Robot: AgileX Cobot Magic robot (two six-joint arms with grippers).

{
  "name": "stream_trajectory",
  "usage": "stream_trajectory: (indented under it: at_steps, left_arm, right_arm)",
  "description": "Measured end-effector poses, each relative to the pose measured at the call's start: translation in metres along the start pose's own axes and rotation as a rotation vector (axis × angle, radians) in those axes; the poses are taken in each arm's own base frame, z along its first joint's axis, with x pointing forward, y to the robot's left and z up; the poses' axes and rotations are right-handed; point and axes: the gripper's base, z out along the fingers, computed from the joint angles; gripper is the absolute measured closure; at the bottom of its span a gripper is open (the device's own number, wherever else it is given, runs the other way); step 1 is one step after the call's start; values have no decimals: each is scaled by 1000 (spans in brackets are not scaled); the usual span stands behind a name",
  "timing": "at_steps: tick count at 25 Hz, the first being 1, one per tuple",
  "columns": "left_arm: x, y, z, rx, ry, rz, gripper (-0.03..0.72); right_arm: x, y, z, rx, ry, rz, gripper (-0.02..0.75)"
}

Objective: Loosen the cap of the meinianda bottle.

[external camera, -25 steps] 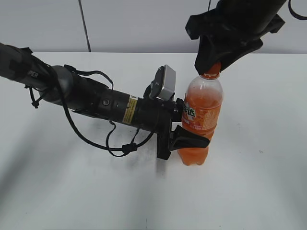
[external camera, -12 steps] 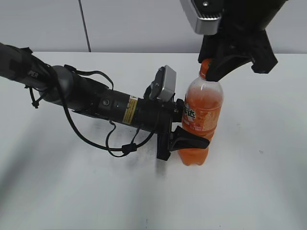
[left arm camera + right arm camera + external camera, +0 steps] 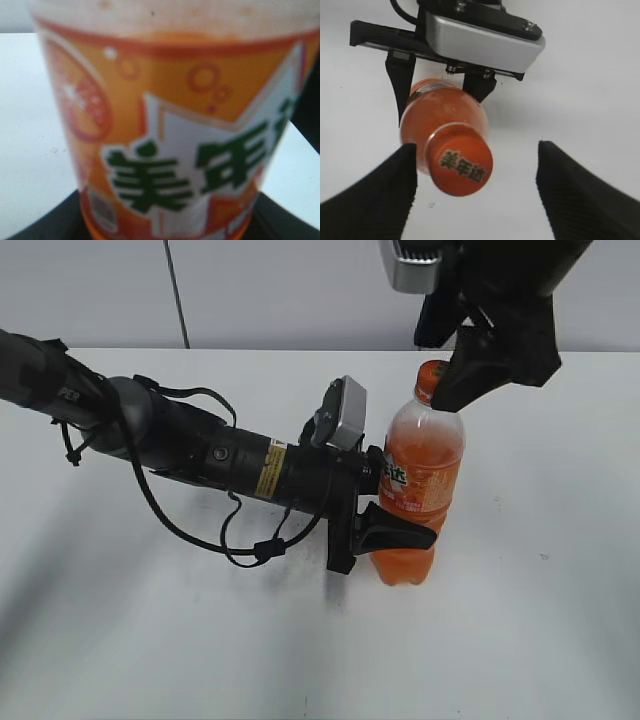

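Bottle (image 3: 420, 480) of orange drink upright mid-table, cap (image 3: 460, 166) on.
Left gripper (image 3: 385, 525) clamps its label; right gripper (image 3: 475, 187) gapes around cap.

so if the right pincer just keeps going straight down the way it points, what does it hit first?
Most likely the cap: it sits between the open fingers of the right pincer, nearer the left one, atop the bottle. How far below is hard to tell.

Three cameras on one bottle

The exterior camera looked down slantwise across the bench; the left wrist camera pressed near the meinianda bottle (image 3: 170, 150); the right wrist camera looked down on its cap (image 3: 461, 166).
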Motion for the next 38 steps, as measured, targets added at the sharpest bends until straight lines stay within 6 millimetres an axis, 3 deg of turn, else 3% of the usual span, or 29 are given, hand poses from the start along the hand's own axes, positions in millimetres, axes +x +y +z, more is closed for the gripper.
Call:
stream_trajectory:
  at_steps: [3,7,11,14,17,20,28,38]
  left_arm:
    - [0,0,0,0,0,0,291]
    - [0,0,0,0,0,0,291]
    - [0,0,0,0,0,0,291]
    - [0,0,0,0,0,0,291]
    - [0,0,0,0,0,0,291]
    - [0,0,0,0,0,0,291]
    - [0,0,0,0,0,0,291]
    - [0,0,0,0,0,0,291]
  right_arm:
    - [-1,3,-8,4,-15,25,151]
    - [-5,11,-29,19,-65,155,186]
    - [-6,16,-44,28,-96,622,197]
    - [-7,15,-45,9,-115,1178,204]
    - [-6,12,-44,26,-139,1398,219]
    - [-3,9,-41,63,-119,1433,227]
    - [1,3,-6,2,7,1452,248]
    - [-1,4,2,-44,23,1409,435]
